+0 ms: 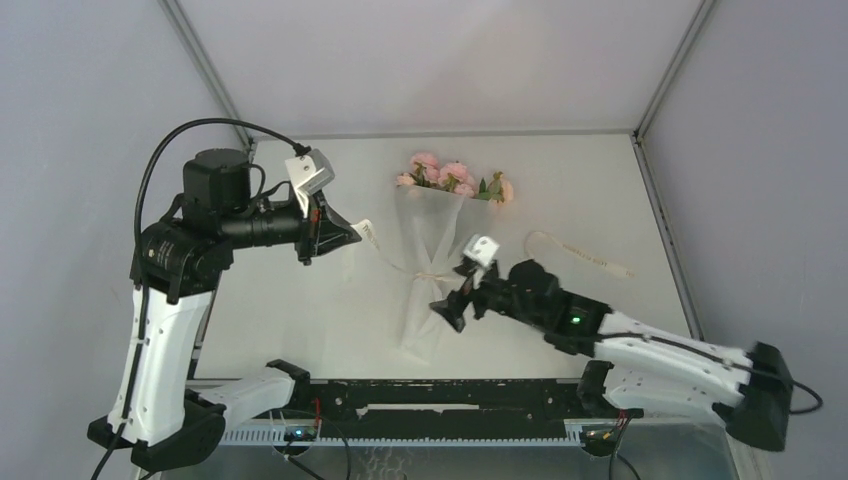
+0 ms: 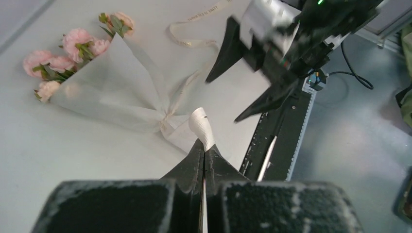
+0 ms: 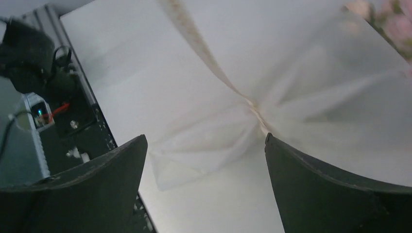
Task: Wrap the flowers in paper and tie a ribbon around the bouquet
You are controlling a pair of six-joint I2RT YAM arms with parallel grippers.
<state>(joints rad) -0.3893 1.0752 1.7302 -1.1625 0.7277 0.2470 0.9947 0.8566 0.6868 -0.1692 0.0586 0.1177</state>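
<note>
My left end effector (image 2: 204, 148) pinches the cream fabric ribbon (image 2: 201, 127); my right end effector (image 3: 205, 141), wide open, is nearer the paper-wrapped pink-rose bouquet (image 1: 432, 238), its tied waist just ahead.

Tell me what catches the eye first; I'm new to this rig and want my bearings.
The bouquet, pink roses in a white paper cone, lies mid-table, cinched by a ribbon. The left gripper, jaws shut, pinches one ribbon end to its left; the right gripper, jaws open, hovers right of the tie.
</note>
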